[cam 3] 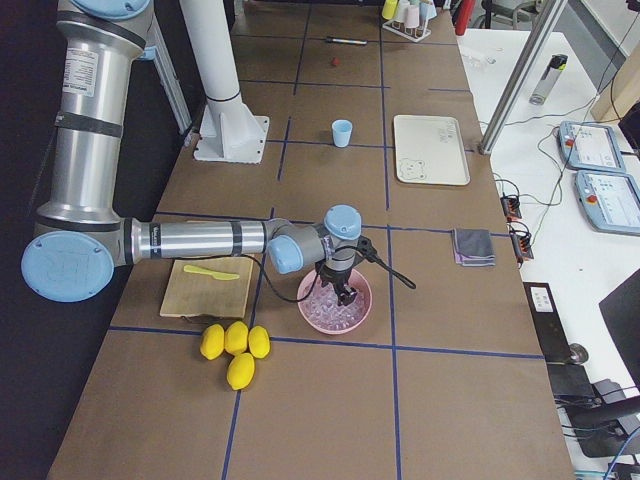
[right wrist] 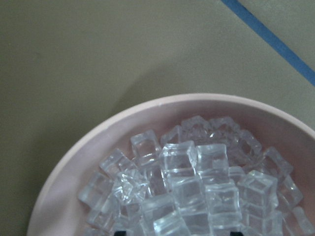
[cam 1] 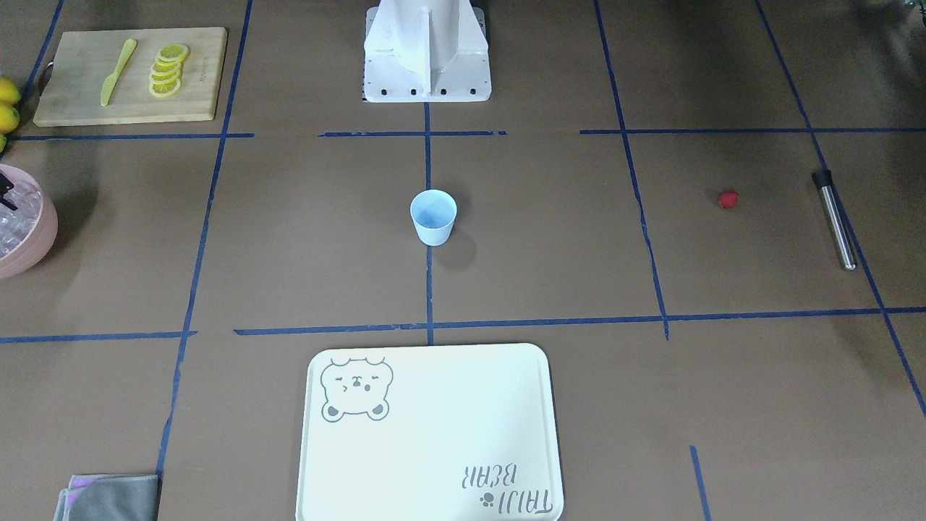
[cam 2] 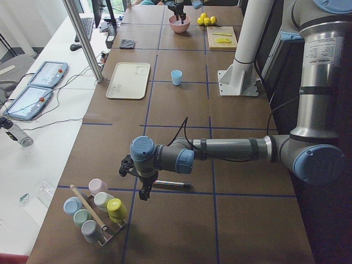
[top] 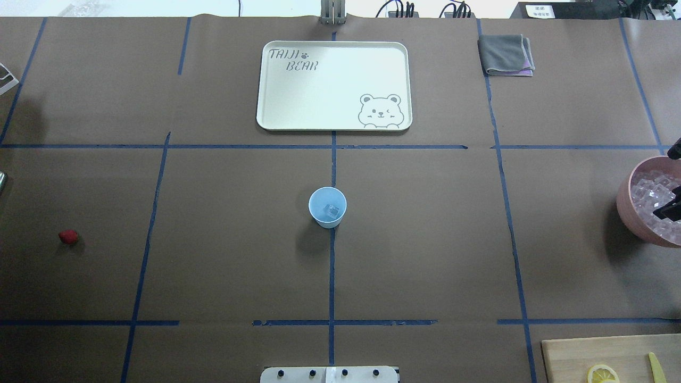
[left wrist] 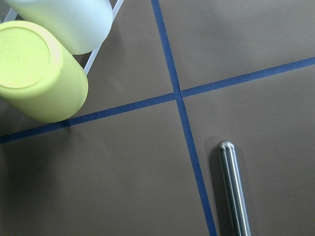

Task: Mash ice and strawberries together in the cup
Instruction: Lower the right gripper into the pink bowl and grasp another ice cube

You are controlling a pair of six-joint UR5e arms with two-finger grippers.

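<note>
On the brown tabletop [top: 425, 239], the pale-blue cup [top: 327, 207] holds one ice cube [top: 332, 211]. Well right of the cup, your right gripper [cam 3: 344, 290] hangs, jaws apart, over ice [right wrist: 187, 182] in the pink bowl [right wrist: 74, 162]: hard, slick cubes, so pinch flat faces. Left gripper [cam 2: 145, 192]: open and empty.

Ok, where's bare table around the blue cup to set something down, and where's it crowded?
Widest bare patches: between the cup and the strawberry, and between the cup and the pink bowl. A narrower strip between cup and tray. Crowded: the end with bowl, cutting board and lemons; around the metal rod by the pastel cups.
</note>
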